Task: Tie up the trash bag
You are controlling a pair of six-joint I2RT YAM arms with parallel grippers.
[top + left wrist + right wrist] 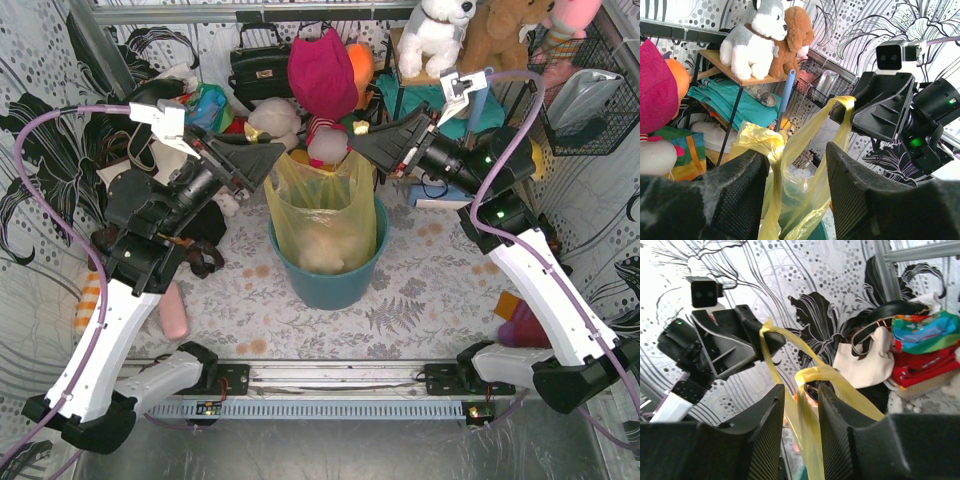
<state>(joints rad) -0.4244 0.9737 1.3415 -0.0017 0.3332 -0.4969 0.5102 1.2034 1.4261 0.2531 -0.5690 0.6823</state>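
Top external: strips span both arms

Trash bag [315, 215] sits in the teal bin [330, 285], centred. Its handle strips [805, 125] rise, stretched side to side. Left end effector [275, 157] stands wide around one. Right end effector [358, 148] is narrow around another, grip unclear. Both are equally near.

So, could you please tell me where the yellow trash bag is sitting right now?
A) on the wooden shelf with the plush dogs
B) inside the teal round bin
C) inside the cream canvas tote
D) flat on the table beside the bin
B: in the top view the trash bag stands in the teal bin, its lower part inside the rim and its top rising above it.
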